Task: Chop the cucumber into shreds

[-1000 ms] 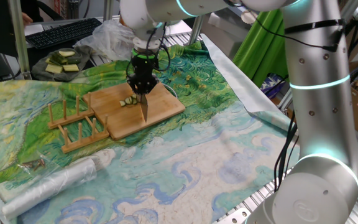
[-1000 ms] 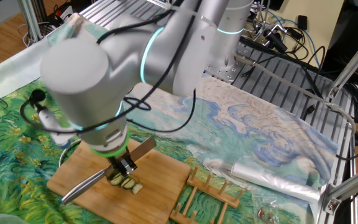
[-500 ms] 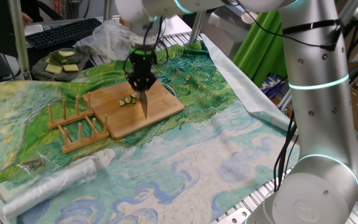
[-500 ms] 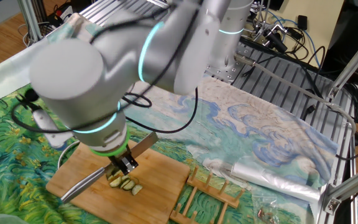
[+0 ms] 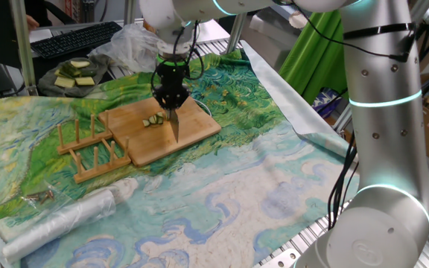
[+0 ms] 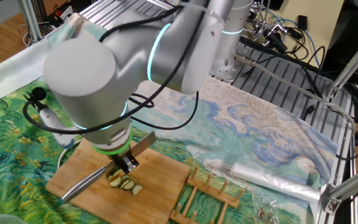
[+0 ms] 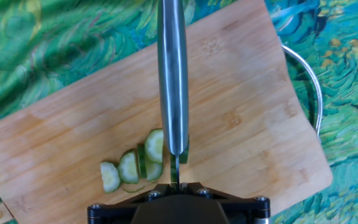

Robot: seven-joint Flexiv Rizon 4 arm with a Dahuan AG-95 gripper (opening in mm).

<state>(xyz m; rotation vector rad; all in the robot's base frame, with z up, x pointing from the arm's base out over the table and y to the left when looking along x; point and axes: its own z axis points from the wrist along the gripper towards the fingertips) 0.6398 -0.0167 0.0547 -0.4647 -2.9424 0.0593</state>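
Observation:
Small cucumber slices (image 7: pixel 132 165) with dark green skin and pale flesh lie in a short row on the wooden board (image 7: pixel 241 124); they also show in one fixed view (image 5: pixel 152 120) and the other (image 6: pixel 125 183). My gripper (image 5: pixel 173 104) is shut on a knife (image 7: pixel 172 74), blade edge down over the right end of the row, beside the last slice. The knife blade (image 5: pixel 174 128) points toward the board's near edge. In the hand view only the gripper's black body (image 7: pixel 179 205) shows, gripping the knife's spine.
A wooden dish rack (image 5: pixel 91 145) stands left of the board. A plate of pale cucumber slabs (image 5: pixel 73 74) sits at the back left. A rolled plastic bag (image 5: pixel 65 216) lies near the front left. A metal ring (image 7: pixel 309 81) peeks from under the board.
The gripper and knife shifted slightly up over the slices; the cucumber pieces have stayed in place.

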